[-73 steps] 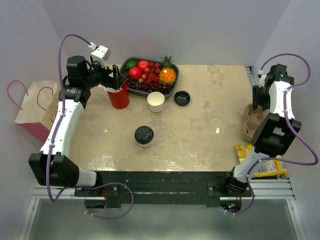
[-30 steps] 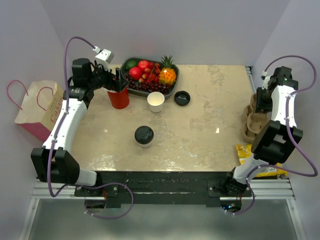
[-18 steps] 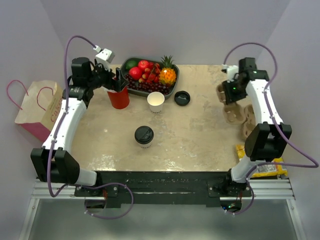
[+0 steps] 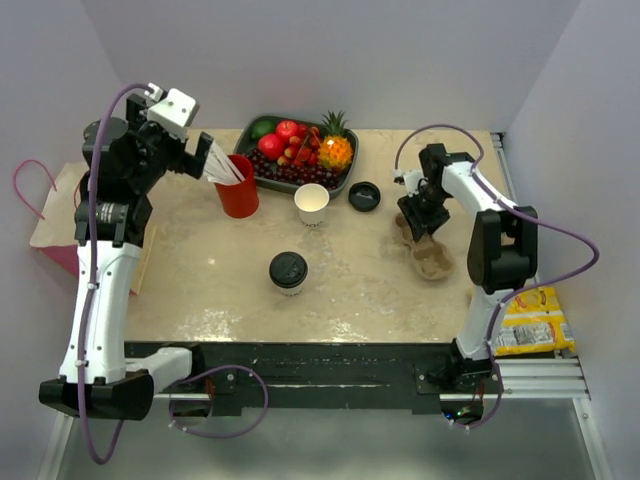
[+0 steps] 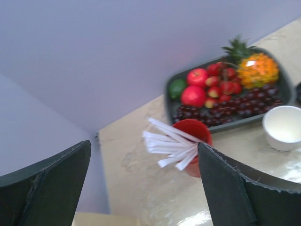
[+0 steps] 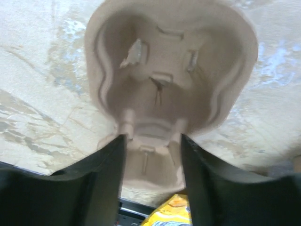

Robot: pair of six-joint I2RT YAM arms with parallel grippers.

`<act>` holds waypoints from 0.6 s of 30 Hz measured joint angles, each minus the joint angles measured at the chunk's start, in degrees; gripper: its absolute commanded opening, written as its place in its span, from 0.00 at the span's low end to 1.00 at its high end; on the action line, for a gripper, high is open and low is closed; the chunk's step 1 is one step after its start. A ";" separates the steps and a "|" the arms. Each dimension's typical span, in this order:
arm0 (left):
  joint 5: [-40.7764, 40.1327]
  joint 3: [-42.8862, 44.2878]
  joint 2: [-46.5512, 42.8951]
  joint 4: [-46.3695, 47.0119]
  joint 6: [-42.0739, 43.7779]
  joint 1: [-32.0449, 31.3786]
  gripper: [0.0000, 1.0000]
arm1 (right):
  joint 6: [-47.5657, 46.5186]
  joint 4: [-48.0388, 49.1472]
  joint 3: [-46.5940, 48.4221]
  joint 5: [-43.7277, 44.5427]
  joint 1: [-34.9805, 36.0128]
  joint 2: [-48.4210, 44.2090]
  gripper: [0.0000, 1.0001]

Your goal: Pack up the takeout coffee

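Right gripper (image 6: 150,139) sits low over a moulded-pulp cup carrier (image 6: 164,84) on the right part of the tabletop (image 4: 200,290). Its two dark fingers (image 6: 101,174) are partway apart and flank the carrier's narrow waist. Whether they press on it or merely stand beside it cannot be told.

The takeout coffee (image 4: 288,270) stands upright near the middle of the tabletop, left of that gripper and somewhat nearer, well apart from it. The left gripper (image 5: 144,143) is raised at the far left with its jaws spread wide and nothing between them. The coffee lies to its right and nearer, also well apart.

The coffee is a small white paper cup capped by a round, glossy black plastic lid. The carrier is tan and matte, with a fibrous look, rounded wells and small cut tabs in the walls. The tabletop is mottled beige with a slight sheen. Just beyond the left gripper stands a smooth red cup (image 5: 195,139) holding a fan of white straws (image 5: 167,143). A lidless white paper cup (image 4: 312,203) and a loose black lid (image 4: 364,196) sit farther back, beside a dark tray (image 4: 345,180) of fruit.
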 measured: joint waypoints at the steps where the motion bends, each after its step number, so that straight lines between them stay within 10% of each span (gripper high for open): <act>1: -1.46 1.05 0.00 -0.61 1.14 0.42 1.00 | 0.13 -0.11 -0.07 -0.02 0.46 0.00 0.64; 4: -7.15 4.74 0.26 -3.43 5.11 1.51 1.00 | 0.26 -0.55 0.24 -0.50 1.29 -0.09 0.80; 5: -9.31 5.79 0.33 -4.28 6.43 1.66 1.00 | 0.13 -0.83 0.79 -0.90 1.46 -0.17 0.99; 10: -20.06 8.87 1.75 -5.49 9.62 6.58 0.97 | -0.04 0.00 1.95 -5.75 1.51 -5.75 0.99; 18: -24.20 39.17 25.53 -19.30 8.09 24.35 0.90 | 1.44 4.74 5.40 -16.70 1.51 -16.63 0.99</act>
